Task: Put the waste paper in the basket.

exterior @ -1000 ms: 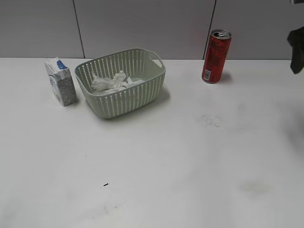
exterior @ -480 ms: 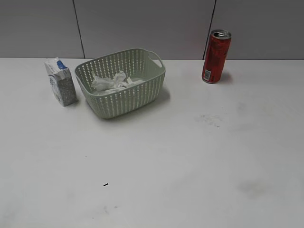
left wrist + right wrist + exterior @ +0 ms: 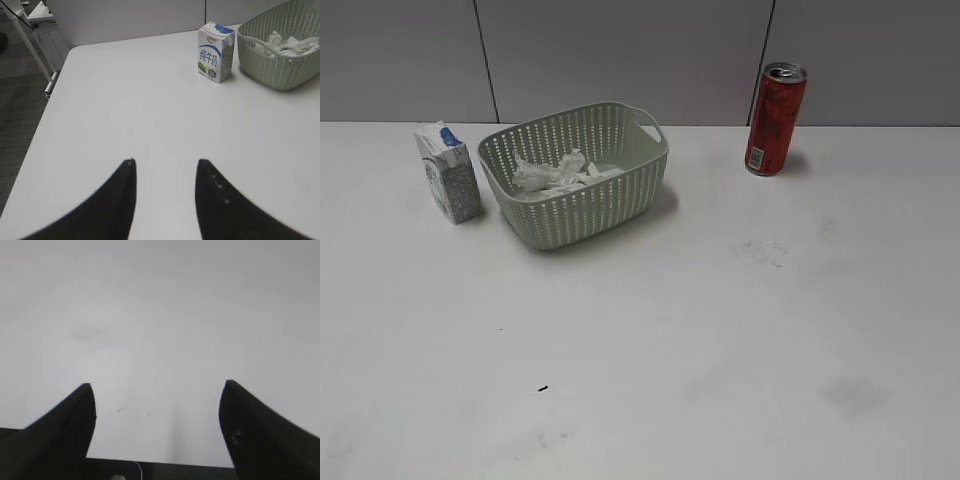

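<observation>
The pale green basket [image 3: 575, 205] stands at the back left of the white table. Crumpled white waste paper [image 3: 555, 172] lies inside it. The left wrist view shows the basket [image 3: 280, 70] at the upper right with the paper [image 3: 290, 44] in it. My left gripper [image 3: 165, 162] is half open, closing, and empty over bare table, well short of the basket. My right gripper [image 3: 157, 386] is open wide and empty over bare table near its edge. Neither gripper shows in the exterior view.
A grey-white milk carton with a blue mark [image 3: 448, 172] stands left of the basket, also in the left wrist view [image 3: 215, 52]. A red drink can [image 3: 775, 118] stands at the back right. The table's left edge [image 3: 47, 115] shows in the left wrist view.
A dark part of the right arm at the exterior view's right edge one second ago has moved out of view. Basket, paper, carton and can have not moved.
</observation>
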Controlling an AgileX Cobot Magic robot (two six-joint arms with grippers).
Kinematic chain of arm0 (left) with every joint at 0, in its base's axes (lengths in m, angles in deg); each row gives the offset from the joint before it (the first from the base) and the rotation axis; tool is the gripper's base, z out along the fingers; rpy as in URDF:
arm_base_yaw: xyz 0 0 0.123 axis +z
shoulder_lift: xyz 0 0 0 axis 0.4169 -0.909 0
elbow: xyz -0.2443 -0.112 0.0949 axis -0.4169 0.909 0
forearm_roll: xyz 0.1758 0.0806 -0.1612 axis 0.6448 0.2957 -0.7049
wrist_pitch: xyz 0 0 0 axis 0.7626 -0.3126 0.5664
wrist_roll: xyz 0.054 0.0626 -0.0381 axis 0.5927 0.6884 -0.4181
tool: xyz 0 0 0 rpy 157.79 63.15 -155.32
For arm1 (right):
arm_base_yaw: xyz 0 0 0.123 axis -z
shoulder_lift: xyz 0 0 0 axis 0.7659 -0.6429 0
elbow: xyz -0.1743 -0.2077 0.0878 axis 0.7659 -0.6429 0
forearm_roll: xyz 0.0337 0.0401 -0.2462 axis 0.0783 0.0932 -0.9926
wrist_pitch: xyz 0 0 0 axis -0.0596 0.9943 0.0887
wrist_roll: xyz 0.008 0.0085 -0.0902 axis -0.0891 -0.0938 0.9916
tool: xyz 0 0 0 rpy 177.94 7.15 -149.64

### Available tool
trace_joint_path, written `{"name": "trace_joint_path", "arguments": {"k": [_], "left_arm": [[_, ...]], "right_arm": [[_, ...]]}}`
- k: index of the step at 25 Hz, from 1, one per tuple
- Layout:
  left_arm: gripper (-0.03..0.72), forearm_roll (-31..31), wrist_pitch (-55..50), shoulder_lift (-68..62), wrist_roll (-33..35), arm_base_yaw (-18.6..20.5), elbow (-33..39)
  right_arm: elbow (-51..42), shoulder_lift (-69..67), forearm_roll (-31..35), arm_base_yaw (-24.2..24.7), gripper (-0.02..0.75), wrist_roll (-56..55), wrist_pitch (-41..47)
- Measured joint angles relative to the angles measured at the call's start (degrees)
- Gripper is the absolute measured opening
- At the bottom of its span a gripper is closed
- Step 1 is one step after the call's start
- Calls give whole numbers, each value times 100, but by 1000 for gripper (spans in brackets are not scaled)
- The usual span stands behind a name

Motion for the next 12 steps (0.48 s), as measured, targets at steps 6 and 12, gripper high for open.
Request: {"name": "trace_joint_path", "arguments": {"k": [6, 12], "left_arm": [[279, 0, 0, 0, 0, 0, 0], [247, 0, 0, 0, 0, 0, 0]], "right_arm": [[-152, 1229, 105, 0, 581, 78, 459], [-170, 2293, 111, 0, 581, 117, 507]]}}
